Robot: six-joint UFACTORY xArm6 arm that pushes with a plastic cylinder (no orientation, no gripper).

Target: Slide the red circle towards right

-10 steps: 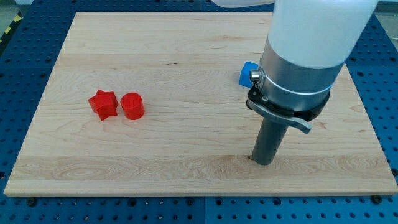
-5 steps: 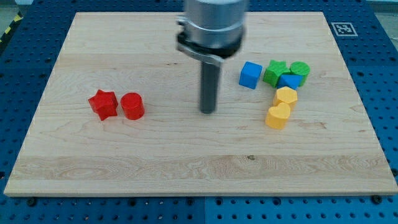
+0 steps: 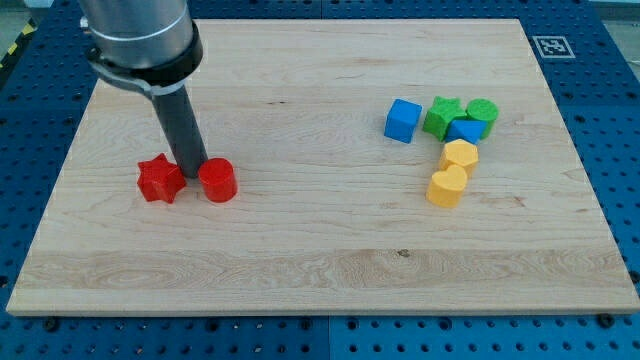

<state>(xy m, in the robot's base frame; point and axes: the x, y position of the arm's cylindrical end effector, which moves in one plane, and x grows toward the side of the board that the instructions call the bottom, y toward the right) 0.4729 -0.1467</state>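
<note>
The red circle (image 3: 216, 181) lies on the wooden board (image 3: 320, 260) at the view's left. A red star (image 3: 160, 180) lies just left of it, with a small gap between them. My tip (image 3: 190, 168) stands in that gap, at the top side of it, touching or nearly touching both red blocks. The rod rises from there toward the view's top left.
A cluster sits at the view's right: a blue cube (image 3: 402, 120), a green star (image 3: 441, 116), a green cylinder (image 3: 482, 113), a second blue block (image 3: 465, 130) and two yellow blocks (image 3: 460, 155) (image 3: 447, 186).
My tip has swept from the board's lower right, through the middle, to the left, ending between the two red blocks. The red star and circle have been pushed slightly apart.
</note>
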